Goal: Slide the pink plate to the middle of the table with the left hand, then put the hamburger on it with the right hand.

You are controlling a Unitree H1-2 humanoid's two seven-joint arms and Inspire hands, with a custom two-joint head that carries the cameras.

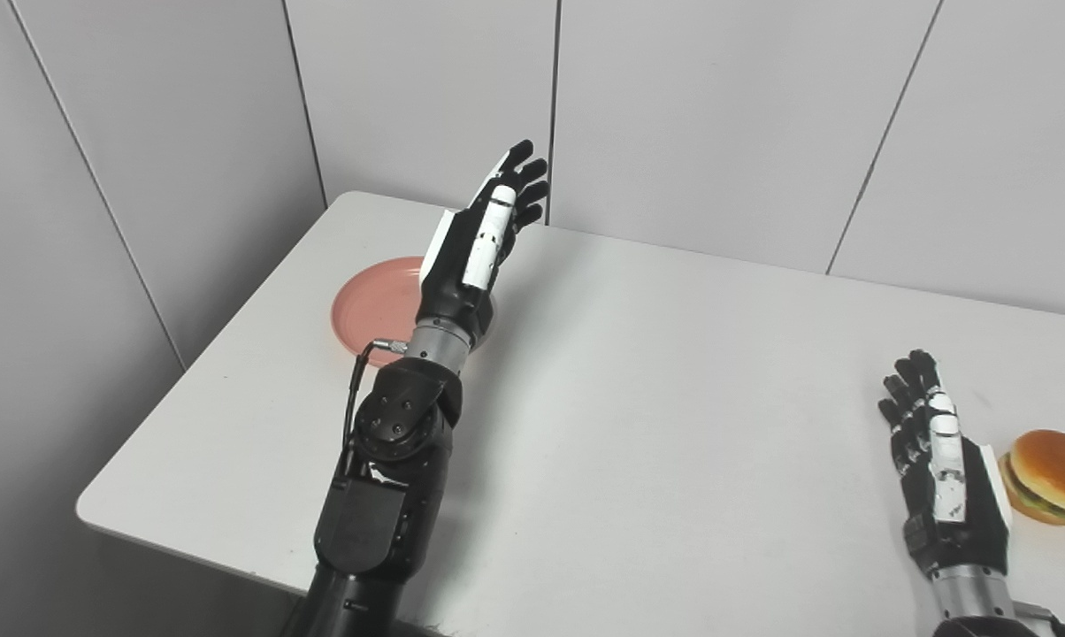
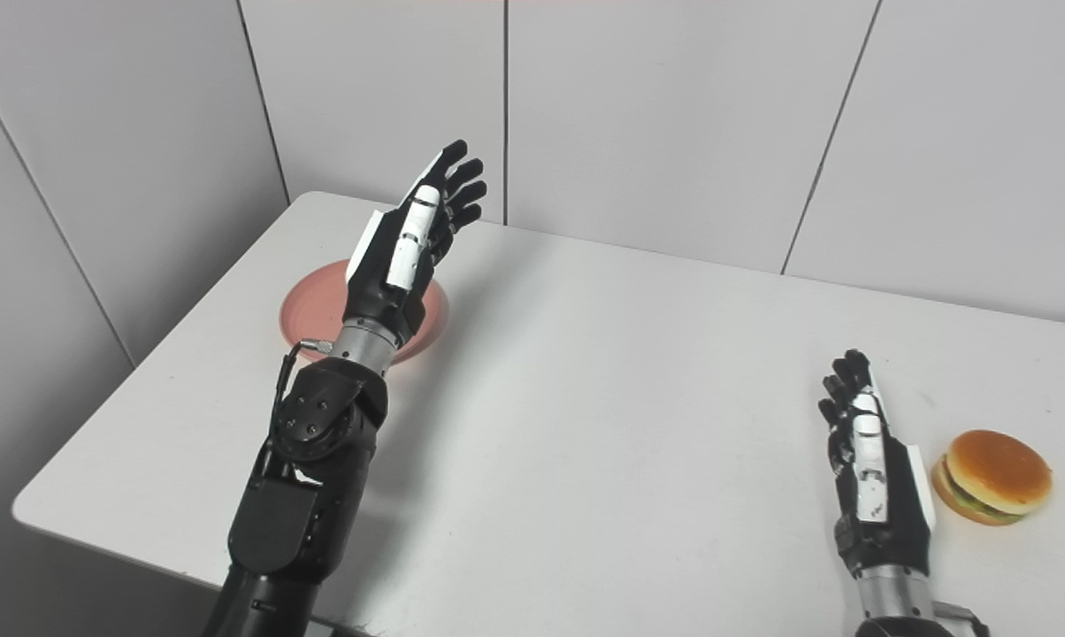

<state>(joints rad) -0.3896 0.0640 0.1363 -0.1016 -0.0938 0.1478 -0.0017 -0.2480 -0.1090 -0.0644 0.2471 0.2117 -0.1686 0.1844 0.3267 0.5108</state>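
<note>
The pink plate (image 1: 375, 305) lies on the white table (image 1: 656, 398) near its far left edge, partly hidden behind my left arm. My left hand (image 1: 484, 237) is raised above the plate, open, fingers stretched toward the back wall, holding nothing. The hamburger (image 1: 1053, 476) sits on the table at the right edge. My right hand (image 1: 939, 469) is open and empty, close to the table just left of the hamburger, not touching it. In the right eye view the plate (image 2: 313, 311) shows on both sides of the left hand (image 2: 413, 239).
Grey wall panels (image 1: 718, 115) stand close behind the table's far edge and along its left side. The table's near left corner (image 1: 90, 509) shows at the lower left.
</note>
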